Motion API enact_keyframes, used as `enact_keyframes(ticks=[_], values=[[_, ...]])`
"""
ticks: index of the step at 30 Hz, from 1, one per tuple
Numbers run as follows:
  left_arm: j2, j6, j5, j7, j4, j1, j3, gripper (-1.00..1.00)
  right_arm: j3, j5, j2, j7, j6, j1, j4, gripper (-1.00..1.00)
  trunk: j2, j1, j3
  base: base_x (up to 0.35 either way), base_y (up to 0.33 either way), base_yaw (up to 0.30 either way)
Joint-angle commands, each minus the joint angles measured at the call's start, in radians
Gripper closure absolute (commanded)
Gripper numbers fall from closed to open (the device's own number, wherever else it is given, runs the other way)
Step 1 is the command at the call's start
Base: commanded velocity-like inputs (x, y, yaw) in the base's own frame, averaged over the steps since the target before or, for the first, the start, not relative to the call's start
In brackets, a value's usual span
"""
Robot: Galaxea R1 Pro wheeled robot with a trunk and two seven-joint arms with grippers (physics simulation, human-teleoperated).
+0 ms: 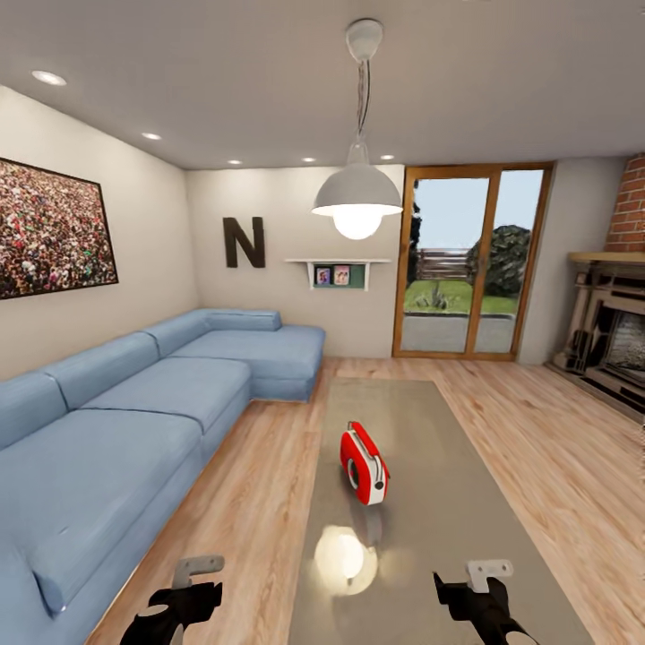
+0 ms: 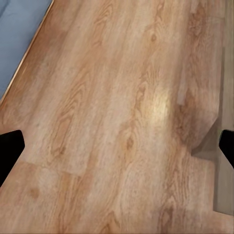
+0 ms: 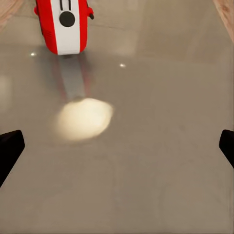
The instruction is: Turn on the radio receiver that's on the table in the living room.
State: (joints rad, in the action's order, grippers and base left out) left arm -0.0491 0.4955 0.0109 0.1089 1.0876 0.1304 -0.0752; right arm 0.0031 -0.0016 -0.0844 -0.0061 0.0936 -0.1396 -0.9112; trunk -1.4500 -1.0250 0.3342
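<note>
left claw (image 1: pixel 199 587): mine, spread wide and holding nothing; its black fingertips (image 2: pixel 9 146) sit at the two edges of the wrist picture, hanging over the wood floor (image 2: pixel 112 122) between the blue sofa (image 1: pixel 134 403) and the table.
right claw (image 1: pixel 466 587): also spread wide with nothing in it, poised above the near end of the table and touching nothing.
radio (image 1: pixel 364 463): red with white trim, standing upright on the table about midway along, well ahead of both my claws.
table (image 1: pixel 448 466): long, glossy grey, with the lamp's (image 1: pixel 356 193) glow mirrored between the radio and my right claw.
</note>
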Motion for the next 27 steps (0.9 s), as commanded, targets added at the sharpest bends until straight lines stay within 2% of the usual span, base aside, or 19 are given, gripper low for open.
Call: enact_keyframes(ticks=[1, 15, 27], values=[[0.000, 0.000, 0.000, 0.000, 0.000, 0.000, 0.000, -1.00, 0.000, 0.000, 0.000, 0.000, 0.000, 0.000, 0.000, -1.00, 0.000, 0.000, 0.000, 0.000, 0.004, -0.150], [0.000, 0.000, 0.000, 0.000, 0.000, 0.000, 0.000, -1.00, 0.000, 0.000, 0.000, 0.000, 0.000, 0.000, 0.000, -1.00, 0.000, 0.000, -0.004, 0.000, 0.000, -0.249], [0.000, 0.000, 0.000, 0.000, 0.000, 0.000, 0.000, -1.00, 0.000, 0.000, 0.000, 0.000, 0.000, 0.000, 0.000, -1.00, 0.000, 0.000, -0.005, 0.028, 0.041, -0.031]])
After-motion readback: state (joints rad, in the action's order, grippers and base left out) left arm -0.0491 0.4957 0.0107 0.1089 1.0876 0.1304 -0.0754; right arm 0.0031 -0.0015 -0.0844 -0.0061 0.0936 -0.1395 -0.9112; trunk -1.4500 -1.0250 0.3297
